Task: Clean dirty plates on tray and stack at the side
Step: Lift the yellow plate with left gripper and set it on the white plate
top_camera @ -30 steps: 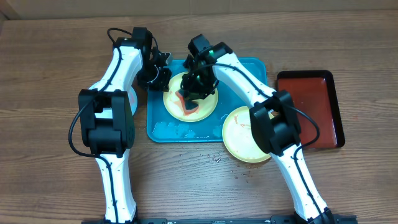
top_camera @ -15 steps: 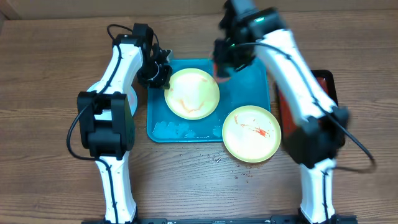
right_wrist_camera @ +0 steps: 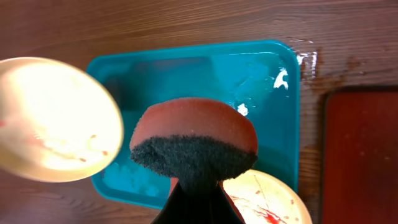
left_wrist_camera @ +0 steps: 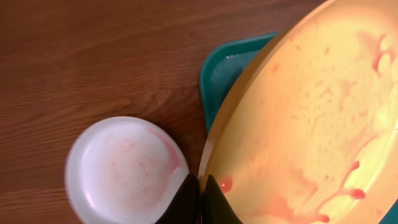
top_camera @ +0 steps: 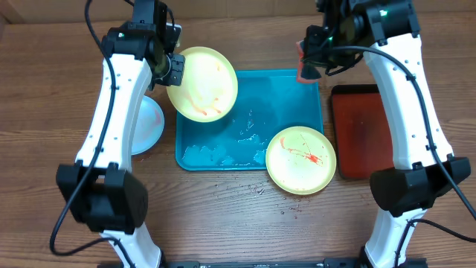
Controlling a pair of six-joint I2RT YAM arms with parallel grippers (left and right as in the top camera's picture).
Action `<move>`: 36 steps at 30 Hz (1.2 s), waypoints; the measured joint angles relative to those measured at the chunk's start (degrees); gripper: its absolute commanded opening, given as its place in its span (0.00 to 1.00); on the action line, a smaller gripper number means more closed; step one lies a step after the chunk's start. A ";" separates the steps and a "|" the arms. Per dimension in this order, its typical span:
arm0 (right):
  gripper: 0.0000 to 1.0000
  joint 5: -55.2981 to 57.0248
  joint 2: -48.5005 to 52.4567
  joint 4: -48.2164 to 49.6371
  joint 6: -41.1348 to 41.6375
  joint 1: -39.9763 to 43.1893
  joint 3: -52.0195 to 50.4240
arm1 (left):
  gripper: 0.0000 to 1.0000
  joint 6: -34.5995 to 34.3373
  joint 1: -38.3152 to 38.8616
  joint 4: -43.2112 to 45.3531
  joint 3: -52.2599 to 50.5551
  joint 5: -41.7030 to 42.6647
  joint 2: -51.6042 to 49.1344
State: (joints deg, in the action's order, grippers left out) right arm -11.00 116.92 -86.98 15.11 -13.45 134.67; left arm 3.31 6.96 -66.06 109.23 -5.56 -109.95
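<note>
My left gripper is shut on the rim of a pale yellow-green plate with faint red smears and holds it tilted above the far left corner of the turquoise tray. In the left wrist view the jaws pinch that plate's edge. A light blue plate lies on the table left of the tray, partly under my left arm. A second yellow-green plate with red sauce overlaps the tray's near right corner. My right gripper is shut on a red-and-dark sponge above the tray's far right corner.
A dark red tray lies right of the turquoise tray. Foam and water patches sit on the turquoise tray's floor. Small wet spots mark the table in front of the tray.
My left gripper has lifted the yellow-green plate off the tray, up and to the left. My right arm has drawn the sponge off that plate to the tray's far right corner.
</note>
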 measured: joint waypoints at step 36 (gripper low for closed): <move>0.04 2.27 0.00 -0.61 0.02 1.75 0.00 | 0.04 -11.30 23.10 16.83 -15.56 -58.47 1.86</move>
State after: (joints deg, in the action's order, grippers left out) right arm -8.73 116.92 -87.59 15.14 -11.70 134.67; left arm -7.99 30.06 -49.23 93.67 -64.03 -108.09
